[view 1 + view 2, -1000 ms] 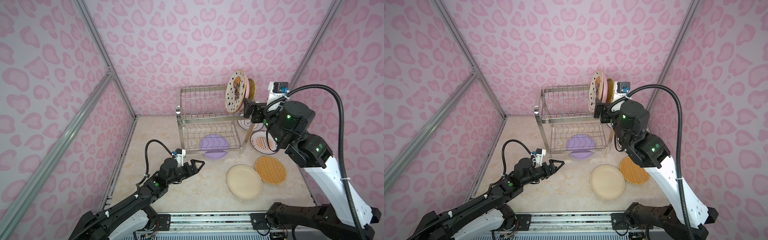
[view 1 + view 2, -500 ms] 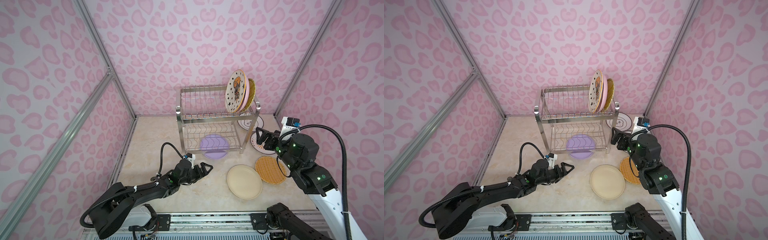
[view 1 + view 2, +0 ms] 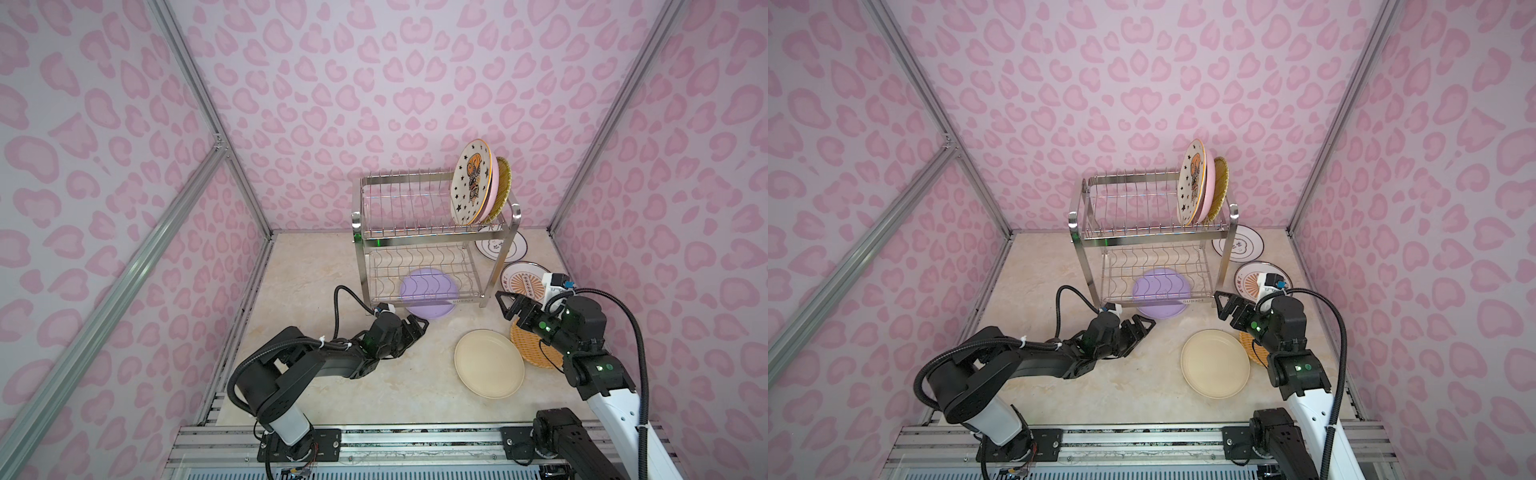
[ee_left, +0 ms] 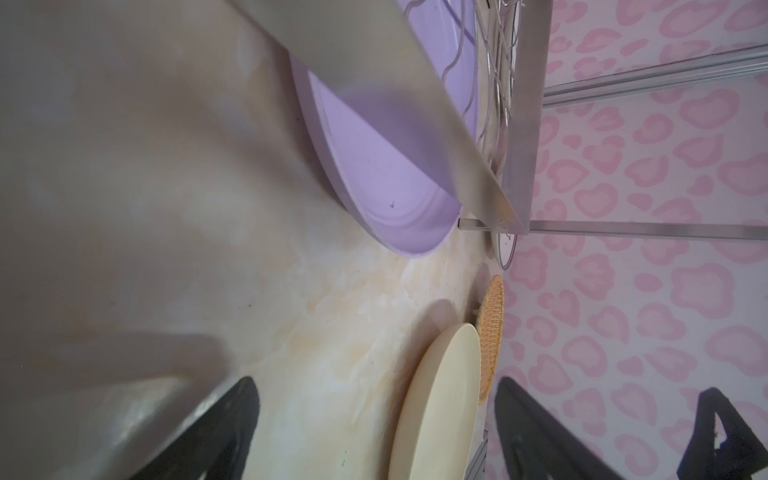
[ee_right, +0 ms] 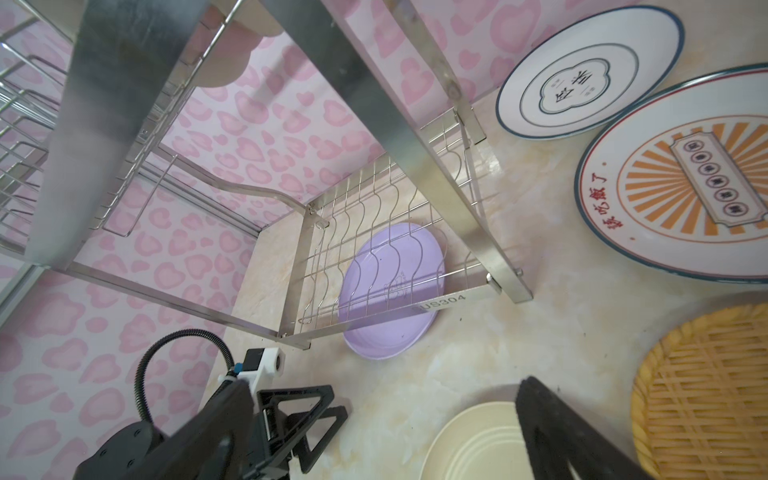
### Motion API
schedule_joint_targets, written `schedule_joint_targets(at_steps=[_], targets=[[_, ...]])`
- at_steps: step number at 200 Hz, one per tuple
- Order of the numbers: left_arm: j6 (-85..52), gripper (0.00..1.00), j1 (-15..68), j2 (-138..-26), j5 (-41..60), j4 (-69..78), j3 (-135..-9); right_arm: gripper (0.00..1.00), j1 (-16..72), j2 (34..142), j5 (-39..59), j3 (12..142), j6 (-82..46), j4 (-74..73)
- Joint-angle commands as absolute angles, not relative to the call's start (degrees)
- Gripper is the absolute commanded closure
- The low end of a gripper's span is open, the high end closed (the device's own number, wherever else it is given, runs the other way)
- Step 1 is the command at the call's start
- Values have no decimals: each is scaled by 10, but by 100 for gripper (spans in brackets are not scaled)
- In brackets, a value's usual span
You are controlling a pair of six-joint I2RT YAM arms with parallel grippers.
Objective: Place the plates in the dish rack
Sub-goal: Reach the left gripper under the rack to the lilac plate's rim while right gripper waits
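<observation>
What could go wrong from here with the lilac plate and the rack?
The lilac plate lies flat, partly under the bottom tier of the dish rack; if the open left gripper lifts it, it may catch the front bar. A jolted rack could tip the star-patterned plate leaning at the top tier's end.

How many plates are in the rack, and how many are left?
Done: three stand in the steel wire dish rack: star-patterned plate, pink plate, woven wicker plate. In hand: nothing; left end effector and right end effector are open. Left on the table: lilac plate, cream plate, second wicker plate, two printed white plates.
</observation>
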State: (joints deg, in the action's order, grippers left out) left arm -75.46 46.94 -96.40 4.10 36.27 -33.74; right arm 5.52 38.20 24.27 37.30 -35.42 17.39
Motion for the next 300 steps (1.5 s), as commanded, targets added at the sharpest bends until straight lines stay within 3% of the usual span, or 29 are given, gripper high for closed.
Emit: schedule_joint_targets(at_steps=[1,55,123,169,213,220,256,300], targets=[[-780,13,470,-999,18,415,-358,1,55,376,272,363,-357,138],[-793,24,470,-1029,-9,354,-406,1,55,359,279,345,-350,145],[-830,50,469,-1063,-10,184,-509,1,54,350,283,338,-356,146],[-852,59,458,-1078,-7,127,-541,1,54,344,285,332,-359,148],[-865,63,452,-1089,-3,74,-575,1,55,337,287,323,-363,146],[-866,68,451,-1094,0,65,-582,1,55,336,288,323,-363,147],[-877,72,448,-1109,1,-1,-615,1,54,328,287,323,-361,154],[-878,73,444,-1114,-4,-23,-636,1,55,320,288,316,-365,153]])
